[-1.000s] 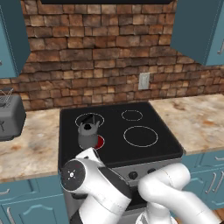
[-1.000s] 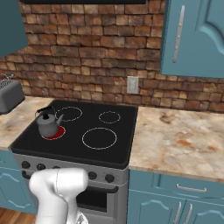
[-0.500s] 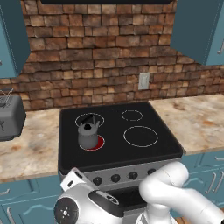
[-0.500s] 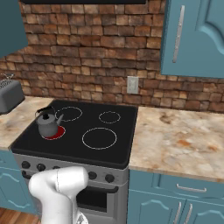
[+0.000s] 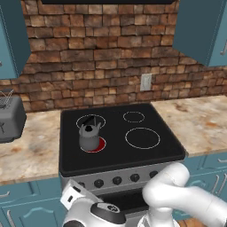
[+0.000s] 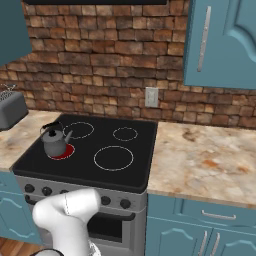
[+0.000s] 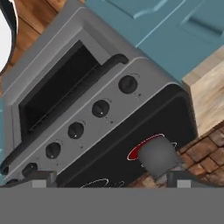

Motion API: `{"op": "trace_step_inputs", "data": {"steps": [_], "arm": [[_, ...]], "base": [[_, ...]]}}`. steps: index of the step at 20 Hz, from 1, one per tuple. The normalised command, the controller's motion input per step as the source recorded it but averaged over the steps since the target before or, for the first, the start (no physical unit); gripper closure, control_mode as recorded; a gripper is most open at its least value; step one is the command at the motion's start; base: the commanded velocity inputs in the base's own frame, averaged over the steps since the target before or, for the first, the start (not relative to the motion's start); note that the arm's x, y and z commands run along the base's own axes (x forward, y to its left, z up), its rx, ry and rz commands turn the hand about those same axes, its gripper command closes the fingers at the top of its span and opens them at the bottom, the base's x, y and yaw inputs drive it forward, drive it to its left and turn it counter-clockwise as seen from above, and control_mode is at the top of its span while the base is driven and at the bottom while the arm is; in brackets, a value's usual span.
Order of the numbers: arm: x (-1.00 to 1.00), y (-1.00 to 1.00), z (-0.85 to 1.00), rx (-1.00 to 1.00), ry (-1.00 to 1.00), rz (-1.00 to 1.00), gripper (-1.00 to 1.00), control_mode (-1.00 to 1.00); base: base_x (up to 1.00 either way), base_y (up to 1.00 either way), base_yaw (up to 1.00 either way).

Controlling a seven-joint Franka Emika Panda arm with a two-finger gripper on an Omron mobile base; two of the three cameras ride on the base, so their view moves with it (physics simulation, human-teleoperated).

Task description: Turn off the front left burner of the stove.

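Note:
The stove [image 5: 133,153] is a grey steel range with a black glass top. Its front left burner [image 5: 100,144] glows red under a small grey kettle [image 5: 89,136]; the burner [image 6: 65,152] and kettle [image 6: 53,140] also appear from the right. Black knobs [image 5: 117,180] line the front panel. In the hand view the stove [image 7: 65,52] is rolled, so its knobs [image 7: 100,108] run diagonally, with the red burner [image 7: 136,152] and kettle [image 7: 155,158] below them. My gripper [image 7: 116,181] is open, fingertips [image 7: 41,177] wide apart, facing the knob panel from a short distance and touching nothing.
A grey toaster [image 5: 9,118] sits on the left counter. Speckled counter [image 6: 200,160] runs right of the stove, teal drawers [image 6: 215,220] beneath it. The oven door's dark handle [image 7: 65,103] lies just beyond the knobs. My white arm [image 5: 177,195] bends low before the oven.
My arm has dropped lower in front of the stove, uncovering the knob row in the left base view. Stove, kettle and burner glow are unchanged.

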Motion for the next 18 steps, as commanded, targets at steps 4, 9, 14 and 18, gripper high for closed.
{"op": "trace_step_inputs", "data": {"steps": [4, 9, 14, 18], "arm": [[0.1, 0.03, -0.43, 0.0, -0.08, 0.03, -1.0, -1.0], [0.17, 0.0, -0.39, 0.0, -0.17, 0.0, -1.0, -1.0], [0.31, 0.0, -0.11, 0.0, -0.16, 0.0, -1.0, -1.0], [0.48, 0.03, -0.01, 0.0, -0.08, 0.0, -1.0, -1.0]], "base": [[0.0, 0.0, 0.0], [0.0, 0.0, 0.0], [0.0, 0.0, 0.0], [0.0, 0.0, 0.0]]}}
